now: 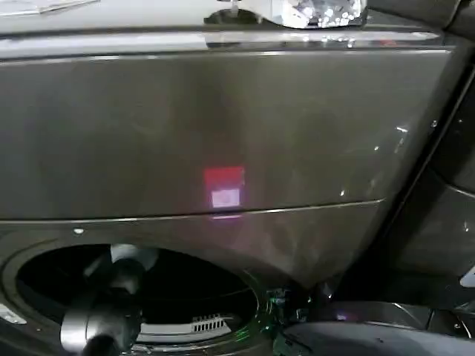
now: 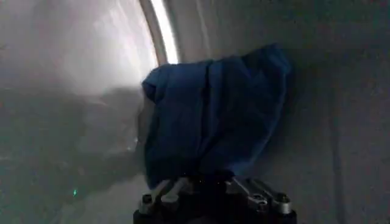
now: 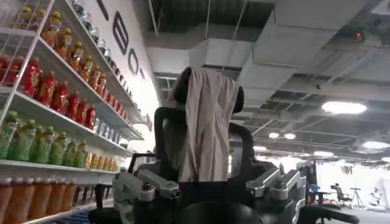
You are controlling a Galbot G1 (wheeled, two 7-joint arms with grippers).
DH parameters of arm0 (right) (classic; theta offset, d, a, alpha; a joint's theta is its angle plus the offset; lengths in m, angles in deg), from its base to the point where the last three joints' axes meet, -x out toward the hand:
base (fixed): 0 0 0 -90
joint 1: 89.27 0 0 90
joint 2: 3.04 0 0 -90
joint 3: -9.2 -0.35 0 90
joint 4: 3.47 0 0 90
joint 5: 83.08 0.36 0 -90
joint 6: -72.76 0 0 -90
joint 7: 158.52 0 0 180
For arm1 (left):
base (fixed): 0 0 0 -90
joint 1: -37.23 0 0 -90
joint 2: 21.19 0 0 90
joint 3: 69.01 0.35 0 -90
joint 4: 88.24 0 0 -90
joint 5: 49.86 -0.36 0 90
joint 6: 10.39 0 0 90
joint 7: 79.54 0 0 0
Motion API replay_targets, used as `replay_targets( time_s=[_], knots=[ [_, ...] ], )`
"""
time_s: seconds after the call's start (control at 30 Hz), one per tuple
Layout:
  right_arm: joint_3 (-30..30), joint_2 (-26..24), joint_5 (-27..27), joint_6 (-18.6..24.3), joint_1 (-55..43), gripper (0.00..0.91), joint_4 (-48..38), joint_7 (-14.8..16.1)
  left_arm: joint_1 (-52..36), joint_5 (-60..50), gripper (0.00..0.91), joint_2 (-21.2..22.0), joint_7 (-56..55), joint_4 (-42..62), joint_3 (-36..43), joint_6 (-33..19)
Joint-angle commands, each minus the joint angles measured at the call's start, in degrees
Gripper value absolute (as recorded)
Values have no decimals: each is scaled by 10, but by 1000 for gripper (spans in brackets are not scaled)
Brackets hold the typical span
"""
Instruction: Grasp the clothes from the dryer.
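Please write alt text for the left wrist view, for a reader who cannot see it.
Inside the dryer, the left gripper meets the lower edge of the crumpled navy-blue clothes. The fabric hides its jaws. A bright strip of light curves above.

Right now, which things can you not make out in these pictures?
Left wrist view: whether the left gripper grips the clothes; the fabric covers its tip.
Head view: the clothes inside the dryer; the drum mouth and the left arm hide them.
Head view: the drum mouth's lower part; the bottom edge cuts it.
The right gripper idles, facing the ceiling.
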Motion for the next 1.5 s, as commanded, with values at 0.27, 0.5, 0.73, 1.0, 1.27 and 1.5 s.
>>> replay_targets(
  time_s=[0.27, 0.5, 0.73, 1.0, 1.27, 1.5],
  knots=[
    [6, -1, -10, -6, -7, 907, 20, 9, 74, 177, 0, 6, -87, -164, 1, 61],
    [13, -4, -18, -8, -9, 907, 27, 13, 125, 328, 0, 15, -239, -262, 7, 124],
    [16, 1, -21, -36, -8, 907, 46, 25, 149, 494, 0, 41, -425, -315, 18, 188],
    [25, 3, -24, -18, -12, 907, 38, 29, 157, 576, 0, 46, -482, -364, 12, 239],
    [25, 2, -25, -15, -13, 907, 36, 34, 157, 600, 0, 51, -520, -377, 4, 246],
    [21, 1, -25, -13, -10, 907, 34, 34, 155, 603, 0, 46, -514, -372, 8, 251]
  ],
)
